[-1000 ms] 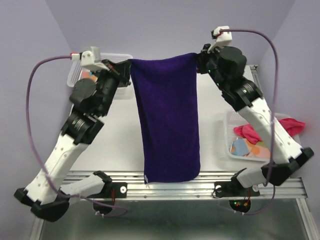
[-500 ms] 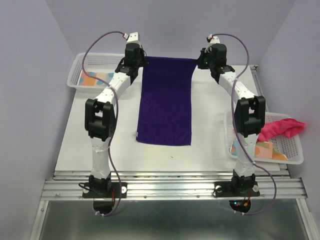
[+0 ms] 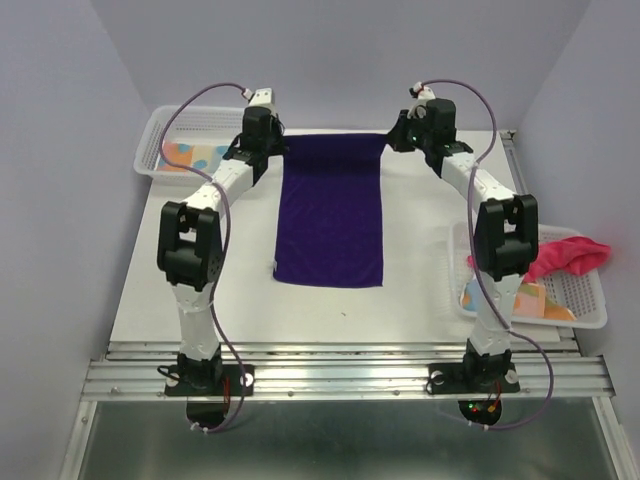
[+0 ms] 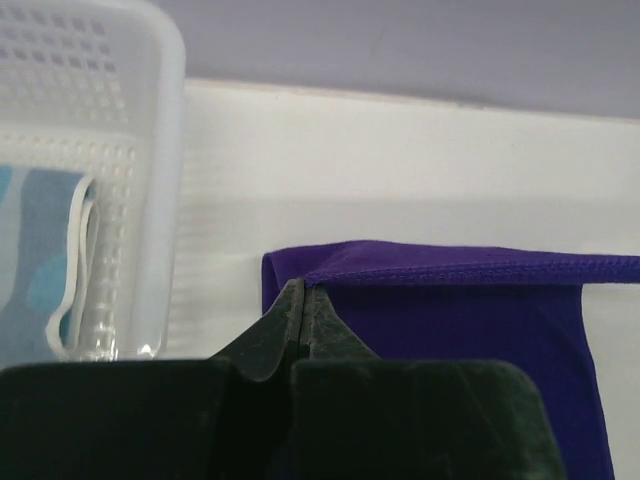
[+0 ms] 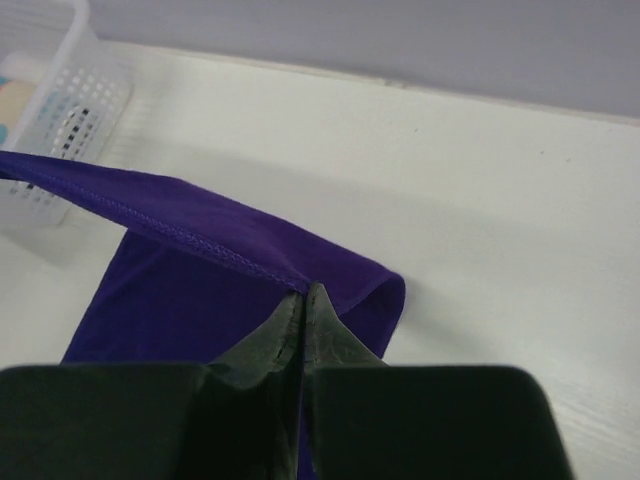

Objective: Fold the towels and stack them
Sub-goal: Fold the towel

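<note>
1. Between the left gripper (image 4: 303,295) and right gripper (image 5: 303,292), the far edge of the purple towel (image 3: 330,215) is stretched, 1 corner pinched in each closed jaw pair.
2. From both grippers its long axis is laid along the table (image 3: 420,280) toward the arm bases, equally near each arm.

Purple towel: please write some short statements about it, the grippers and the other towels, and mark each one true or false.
1. The purple towel is spread lengthwise on the table. True.
2. The left gripper is open above it. False: it is shut on the towel's far left corner.
3. The right gripper is shut on the far right corner. True.
4. The pink-red towel lies on the table beside it. False: it hangs over the right basket.
</note>
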